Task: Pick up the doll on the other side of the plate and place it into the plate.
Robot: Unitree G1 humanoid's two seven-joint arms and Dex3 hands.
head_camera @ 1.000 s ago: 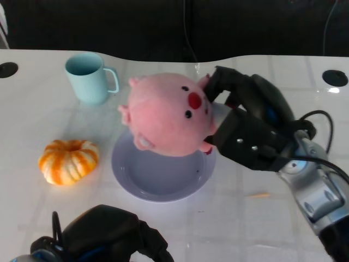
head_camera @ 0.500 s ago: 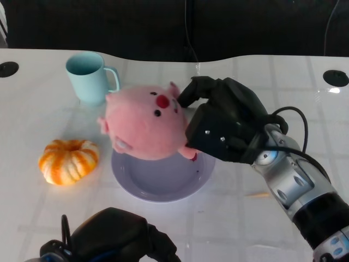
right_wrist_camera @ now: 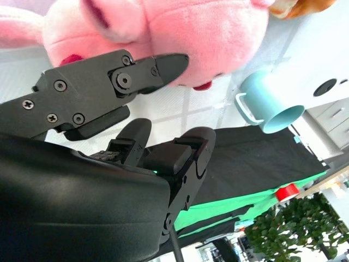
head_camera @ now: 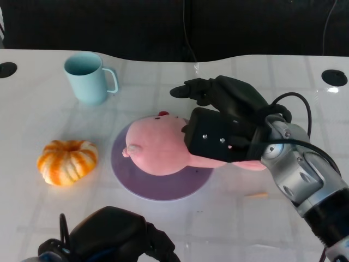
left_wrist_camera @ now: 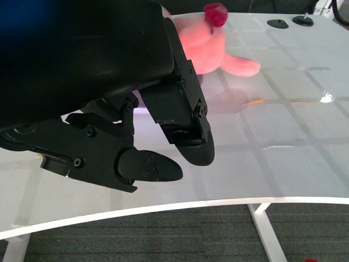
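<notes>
The table (head_camera: 49, 215) fills the head view from edge to edge; nothing on it restrains a soft object that rolls. The right robot hand (head_camera: 226, 128) occupies the centre-right of the frame, its palm lying over the rear part of the doll (head_camera: 161, 147) and its fingers (head_camera: 188, 90) extended apart above the doll; the right wrist view shows one finger against the plush while the others stand clear, so whether any grip remains cannot be determined. The left robot hand (head_camera: 117, 237) sits at the lower left of the frame, fingers curled inward on nothing, well apart from the work. The doll lies on its side at frame centre, its head over the plate (head_camera: 128, 183) and its rear part, under the palm, reaching past the plate's right rim toward the table. Risk one: if the right robot hand lifts away with plush caught on a finger, the doll may be dragged off the rim. Risk two: the overhanging rear part may tip the doll out once support is removed. Risk three: a sweeping withdrawal toward the upper left could strike the mug (head_camera: 87, 76). The pumpkin (head_camera: 66, 161), at centre left, lies near the plate and would likely stop a roll in that direction.
</notes>
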